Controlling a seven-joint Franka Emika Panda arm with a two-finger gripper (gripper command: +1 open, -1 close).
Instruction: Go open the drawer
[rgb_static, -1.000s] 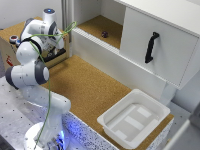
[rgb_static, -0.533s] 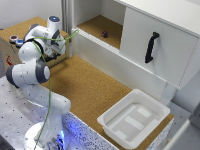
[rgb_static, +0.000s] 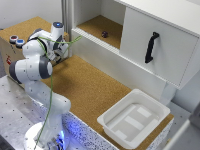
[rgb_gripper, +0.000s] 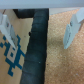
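No readable text, numbers or brand names from my end, either view. Closest thing: a blue blocky pattern on a tan surface (rgb_gripper: 11, 49) in the wrist view, a coded marker rather than letters. There's a small red mark on the side of the brown box (rgb_static: 8, 60) in the exterior view, too blurred for me to read.

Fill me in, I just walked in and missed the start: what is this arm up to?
The arm is out to open the drawer, the one in the brown wooden box at the exterior view's left. It has not touched it. The gripper is open and holds nothing, hanging over the cork surface near the drawer. The drawer looks shut. A white tray sits apart, at that view's right.
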